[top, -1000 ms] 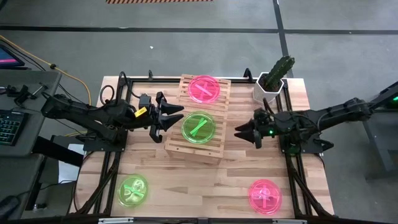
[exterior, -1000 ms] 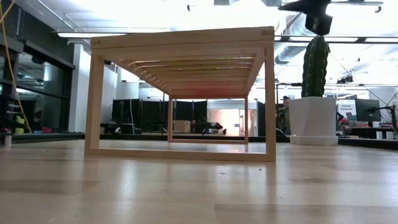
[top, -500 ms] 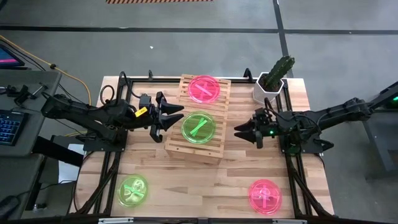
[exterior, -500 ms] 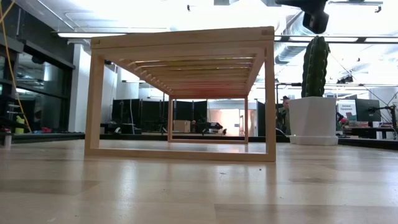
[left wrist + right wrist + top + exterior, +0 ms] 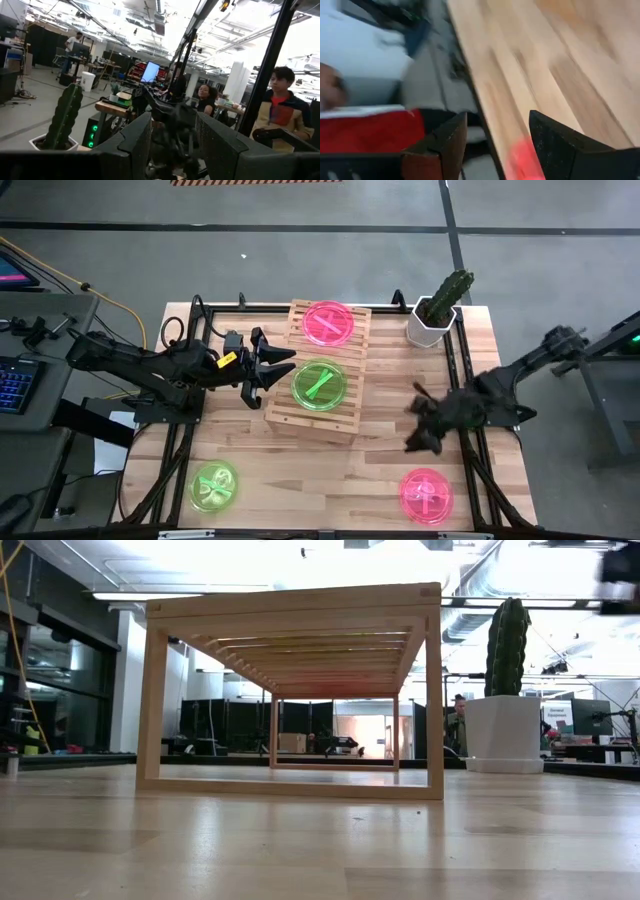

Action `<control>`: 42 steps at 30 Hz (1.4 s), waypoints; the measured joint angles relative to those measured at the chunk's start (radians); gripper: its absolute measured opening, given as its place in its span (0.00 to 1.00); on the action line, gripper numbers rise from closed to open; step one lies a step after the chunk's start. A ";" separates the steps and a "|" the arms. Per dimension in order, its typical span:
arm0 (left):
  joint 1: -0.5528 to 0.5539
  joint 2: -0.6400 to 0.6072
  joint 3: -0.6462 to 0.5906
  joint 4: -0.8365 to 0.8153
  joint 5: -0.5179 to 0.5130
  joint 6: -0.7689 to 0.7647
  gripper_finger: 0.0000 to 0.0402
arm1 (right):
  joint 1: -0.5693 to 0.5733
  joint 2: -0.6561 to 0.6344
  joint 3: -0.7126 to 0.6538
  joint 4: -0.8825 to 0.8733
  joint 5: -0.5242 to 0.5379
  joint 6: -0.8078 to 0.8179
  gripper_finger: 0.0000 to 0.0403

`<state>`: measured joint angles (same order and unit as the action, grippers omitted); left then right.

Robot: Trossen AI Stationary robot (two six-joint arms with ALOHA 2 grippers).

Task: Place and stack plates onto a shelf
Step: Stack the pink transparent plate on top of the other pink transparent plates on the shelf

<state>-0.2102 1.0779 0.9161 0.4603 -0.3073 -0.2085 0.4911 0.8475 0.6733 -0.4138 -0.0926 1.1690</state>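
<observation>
We judge the right gripper (image 5: 418, 442), fingers apart and empty, is reaching for the translucent neon-pink round plate (image 5: 426, 494) near the table's front edge; next, lower and grasp it, then carry it to the pale slatted wooden shelf (image 5: 283, 412); left gripper (image 5: 278, 369) waits open beside it

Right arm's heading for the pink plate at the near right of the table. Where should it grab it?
Take the pink plate by its rim, coming down from above. It lies flat on the table, so only the thin edge offers a grip, probably the edge nearest the right end effector, which hangs just behind it. The left end effector waits by the shelf.
</observation>
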 joint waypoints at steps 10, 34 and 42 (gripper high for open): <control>0.000 0.000 0.000 0.001 0.000 -0.001 0.36 | 0.369 0.230 -0.003 -0.137 0.204 0.310 0.49; 0.000 0.000 0.000 0.000 0.001 -0.025 0.36 | 0.439 0.639 0.002 -0.151 0.129 0.558 0.49; 0.000 0.000 0.000 -0.001 0.000 -0.025 0.36 | 0.450 0.665 0.002 -0.170 0.112 0.550 0.33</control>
<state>-0.2103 1.0779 0.9161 0.4595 -0.3068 -0.2334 0.9415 1.5120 0.6750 -0.5834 0.0197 1.7191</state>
